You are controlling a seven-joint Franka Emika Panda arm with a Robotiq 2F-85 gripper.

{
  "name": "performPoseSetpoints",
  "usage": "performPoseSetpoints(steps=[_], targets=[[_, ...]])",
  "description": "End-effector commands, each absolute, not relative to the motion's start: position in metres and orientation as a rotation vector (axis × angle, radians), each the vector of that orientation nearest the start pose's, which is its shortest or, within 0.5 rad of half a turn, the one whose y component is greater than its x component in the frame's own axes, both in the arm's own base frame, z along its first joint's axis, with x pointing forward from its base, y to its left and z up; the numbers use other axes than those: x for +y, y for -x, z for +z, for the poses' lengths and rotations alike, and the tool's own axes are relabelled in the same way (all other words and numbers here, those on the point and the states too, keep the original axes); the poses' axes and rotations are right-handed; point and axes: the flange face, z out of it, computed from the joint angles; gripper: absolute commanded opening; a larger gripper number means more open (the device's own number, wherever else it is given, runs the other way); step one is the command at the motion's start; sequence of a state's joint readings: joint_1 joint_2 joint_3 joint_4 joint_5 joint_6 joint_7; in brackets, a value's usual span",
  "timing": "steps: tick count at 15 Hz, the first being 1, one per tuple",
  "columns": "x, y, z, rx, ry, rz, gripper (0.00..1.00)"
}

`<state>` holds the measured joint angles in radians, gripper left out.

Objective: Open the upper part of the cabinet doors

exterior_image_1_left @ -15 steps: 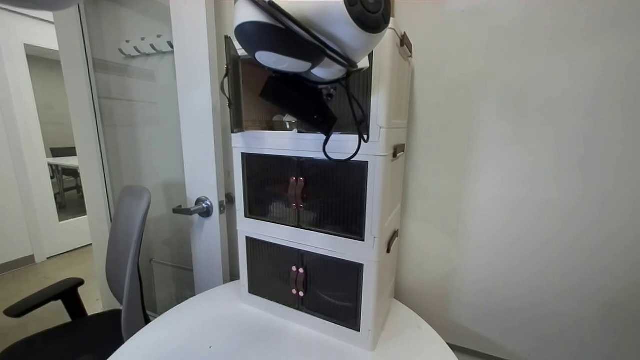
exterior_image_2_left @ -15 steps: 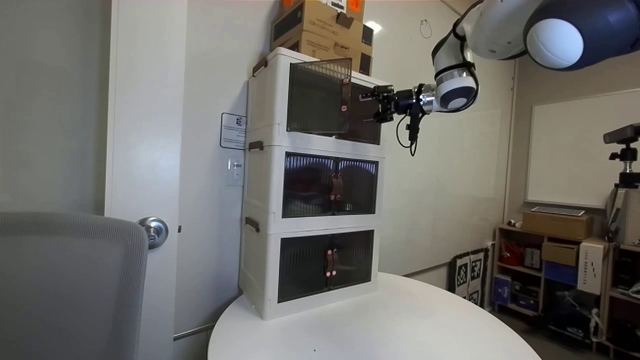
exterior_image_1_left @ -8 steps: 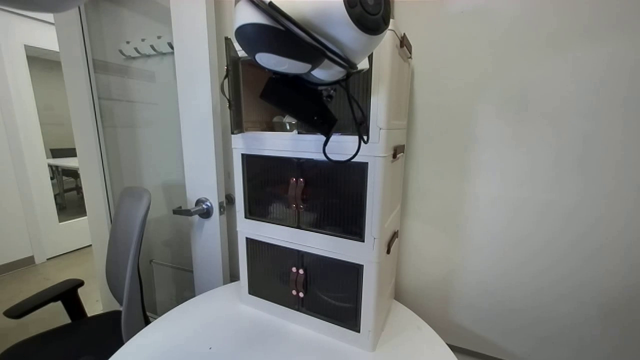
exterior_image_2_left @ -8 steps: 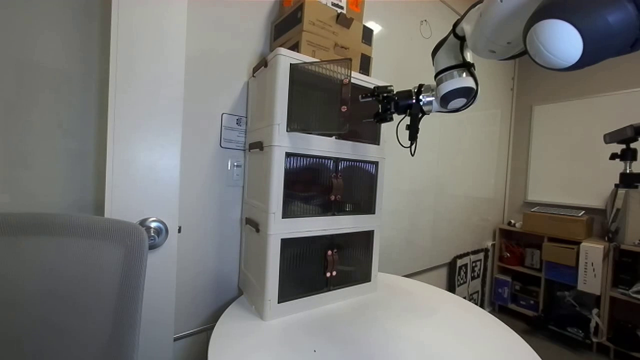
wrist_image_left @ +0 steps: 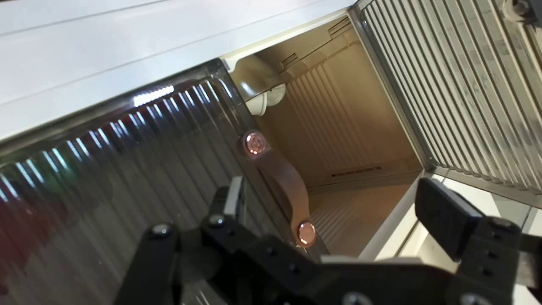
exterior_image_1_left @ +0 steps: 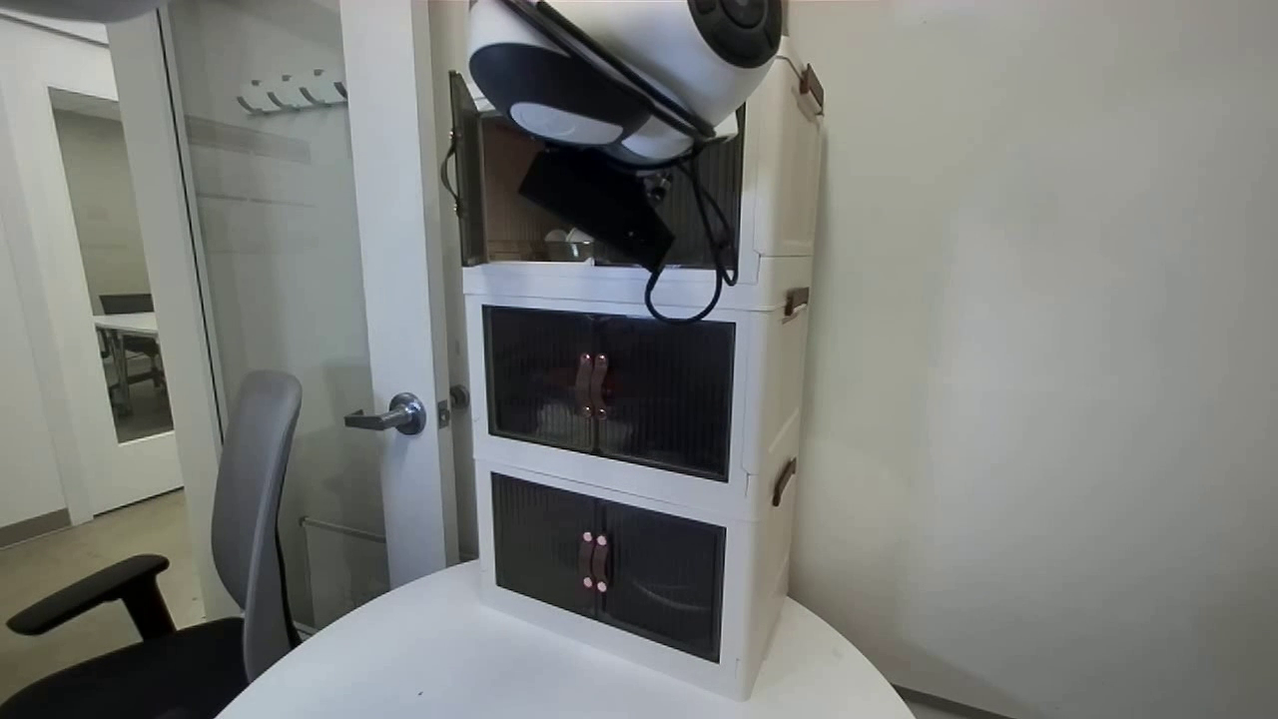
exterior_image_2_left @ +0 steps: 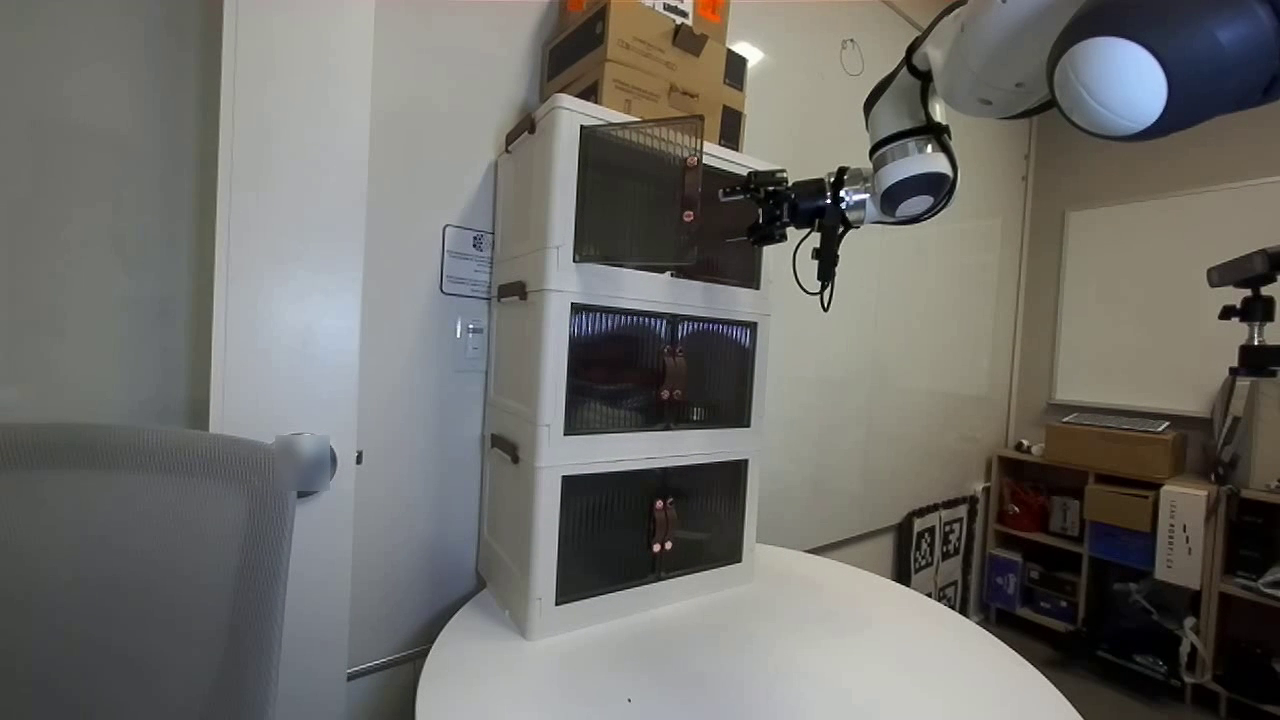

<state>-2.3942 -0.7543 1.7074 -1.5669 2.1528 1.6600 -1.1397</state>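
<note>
“At the top tier (exterior_image_2_left: pixel 525 190) of the cabinet (exterior_image_2_left: pixel 515 360), how are the upper doors (exterior_image_2_left: pixel 630 190) set?”

“One opened, one closed, as is shown in both exterior views. The swung-out door (exterior_image_1_left: pixel 469 190) is turned outward from the cabinet's front; the closed door (wrist_image_left: pixel 106 190) is lined up with that front.”

“What is shown inside the cabinet?”

“Past the closed door's free edge, the tan interior (wrist_image_left: pixel 351 123) is exposed, and pale rounded objects (wrist_image_left: pixel 258 103) are glimpsed there; what they are cannot be told.”

“And where is the gripper (wrist_image_left: pixel 332 197) held?”

“Before the cabinet's top tier, near the closed door. Its fingers (wrist_image_left: pixel 444 218) are spread well apart. In the wrist view a coppery handle (wrist_image_left: pixel 293 186), fixed to the closed door, is framed between them; whether it is touched cannot be told.”

“By what is the cabinet borne?”

“By a round white table (exterior_image_2_left: pixel 800 640). On the cabinet's top, brown cardboard boxes (exterior_image_2_left: pixel 650 50) are stacked, and off to the cabinet's side a gray chair (exterior_image_1_left: pixel 245 479) is placed.”

“How is the lower part of the cabinet seen?”

“Under the top tier, the middle doors (exterior_image_2_left: pixel 615 390) are seen closed, and the bottom doors (exterior_image_2_left: pixel 610 540) likewise; both pairs are made of dark, ribbed, see-through panels with paired handles (exterior_image_2_left: pixel 678 373) where they meet.”
</note>
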Motion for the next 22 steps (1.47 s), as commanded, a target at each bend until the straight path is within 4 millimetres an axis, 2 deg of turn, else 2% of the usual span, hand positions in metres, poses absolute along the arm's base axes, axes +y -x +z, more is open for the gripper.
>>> performPoseSetpoints(steps=[1,14,22], targets=[[-0.110,-0.684,0.556,-0.260,1.934,-1.313,1.00],[-0.110,-0.684,0.556,-0.260,1.934,-1.313,1.00],[-0.042,-0.706,0.562,-0.389,1.907,-1.443,1.00]])
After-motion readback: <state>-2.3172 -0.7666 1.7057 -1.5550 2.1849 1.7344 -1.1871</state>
